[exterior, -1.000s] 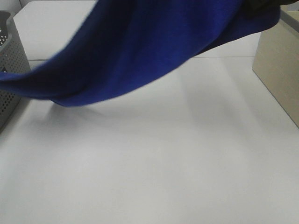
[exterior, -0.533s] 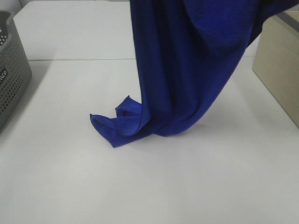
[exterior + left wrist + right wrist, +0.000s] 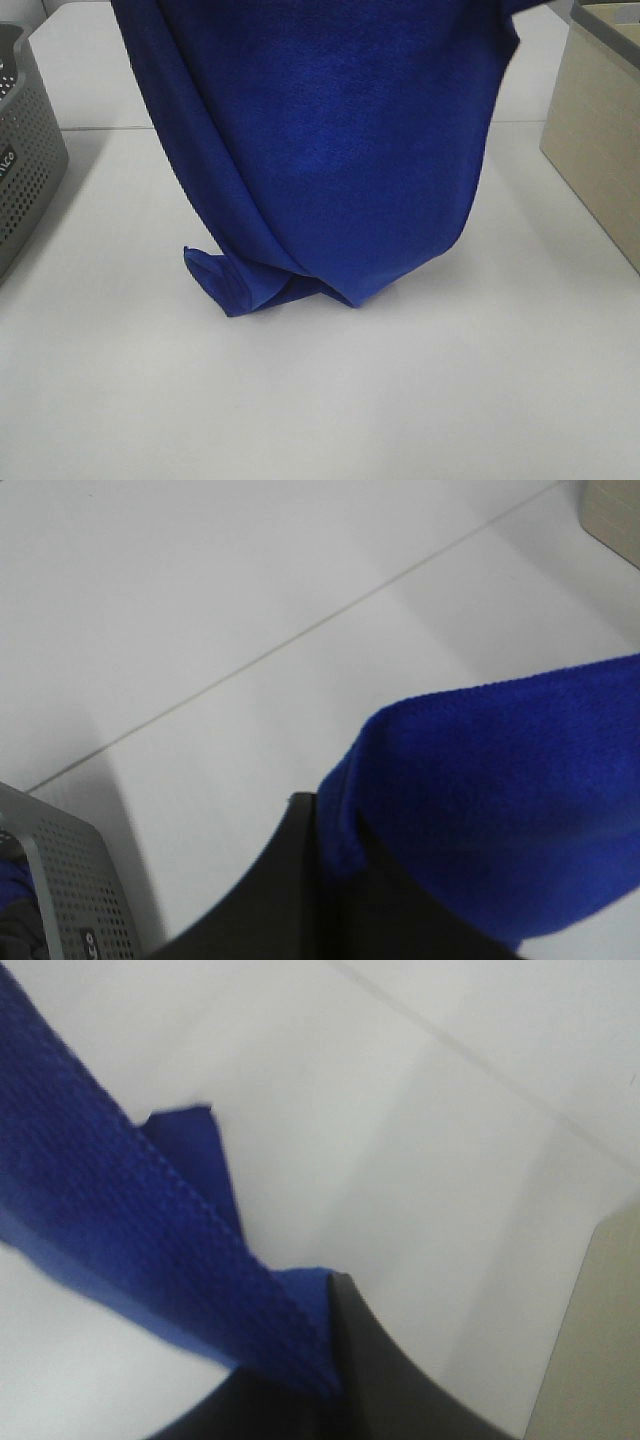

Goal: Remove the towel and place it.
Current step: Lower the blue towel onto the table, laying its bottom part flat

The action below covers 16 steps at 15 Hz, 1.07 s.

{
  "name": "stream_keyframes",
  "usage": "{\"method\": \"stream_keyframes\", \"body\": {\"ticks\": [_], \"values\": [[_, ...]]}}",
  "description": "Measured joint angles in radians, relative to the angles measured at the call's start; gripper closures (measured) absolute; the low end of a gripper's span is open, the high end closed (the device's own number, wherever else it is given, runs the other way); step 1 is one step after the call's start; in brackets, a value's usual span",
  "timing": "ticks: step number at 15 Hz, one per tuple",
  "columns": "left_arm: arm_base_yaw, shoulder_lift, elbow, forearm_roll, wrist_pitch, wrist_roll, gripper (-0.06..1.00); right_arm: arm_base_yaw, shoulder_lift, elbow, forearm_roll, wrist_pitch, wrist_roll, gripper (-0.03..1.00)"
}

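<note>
Now our left pincer [image 3: 340, 855] and right pincer [image 3: 325, 1375] are both clamping the towel [image 3: 330, 150]; below them its hem is lying crumpled on the table [image 3: 400, 400], risking bunching.

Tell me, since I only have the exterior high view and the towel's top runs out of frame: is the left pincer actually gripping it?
Observer: Yes. In the left wrist view the towel folds into the left pincer and is pinched against its dark finger.
Operator: And the other top corner?
Observer: It is held too. The right wrist view shows a towel edge running straight into the right pincer, with the cloth taut on its way in.
</note>
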Motion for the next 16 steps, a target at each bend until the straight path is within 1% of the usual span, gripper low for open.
{"method": "stream_keyframes", "body": {"ticks": [1,3,4,5,6,7,8,9,10,11,12,13,14,16], "values": [[0.040,0.031,0.000,0.001,-0.069,-0.001,0.94,0.000,0.031,0.000,-0.040,-0.135,-0.003,0.95],[0.112,0.106,0.000,-0.001,-0.254,-0.004,0.94,0.001,0.103,0.000,-0.161,-0.503,0.009,0.95],[0.141,0.153,0.000,-0.002,-0.391,0.000,0.94,0.001,0.153,-0.011,-0.218,-0.677,0.029,0.95],[0.164,0.200,0.000,0.000,-0.554,0.012,0.94,-0.005,0.212,-0.056,-0.263,-0.832,0.059,0.95],[0.178,0.226,0.000,0.006,-0.658,0.018,0.94,-0.007,0.250,-0.093,-0.277,-0.904,0.071,0.95],[0.206,0.279,-0.003,0.016,-0.857,0.027,0.94,-0.018,0.329,-0.188,-0.291,-1.010,0.077,0.95],[0.232,0.327,-0.030,0.023,-1.053,0.027,0.94,-0.038,0.426,-0.322,-0.284,-1.055,0.093,0.95],[0.251,0.370,-0.082,0.028,-1.170,0.027,0.94,-0.065,0.509,-0.471,-0.252,-1.048,0.119,0.95],[0.262,0.403,-0.161,0.039,-1.210,0.033,0.94,-0.094,0.574,-0.616,-0.205,-1.004,0.137,0.95],[0.266,0.434,-0.247,0.064,-1.215,0.063,0.94,-0.118,0.619,-0.714,-0.173,-0.956,0.144,0.95],[0.266,0.472,-0.346,0.090,-1.188,0.098,0.94,-0.129,0.639,-0.765,-0.151,-0.926,0.144,0.95],[0.266,0.499,-0.396,0.098,-1.163,0.110,0.94,-0.129,0.641,-0.776,-0.147,-0.917,0.143,0.95],[0.265,0.517,-0.420,0.099,-1.131,0.113,0.94,-0.129,0.643,-0.779,-0.146,-0.902,0.143,0.95],[0.257,0.530,-0.423,0.105,-1.019,0.116,0.94,-0.128,0.645,-0.779,-0.144,-0.804,0.128,0.95]]}}
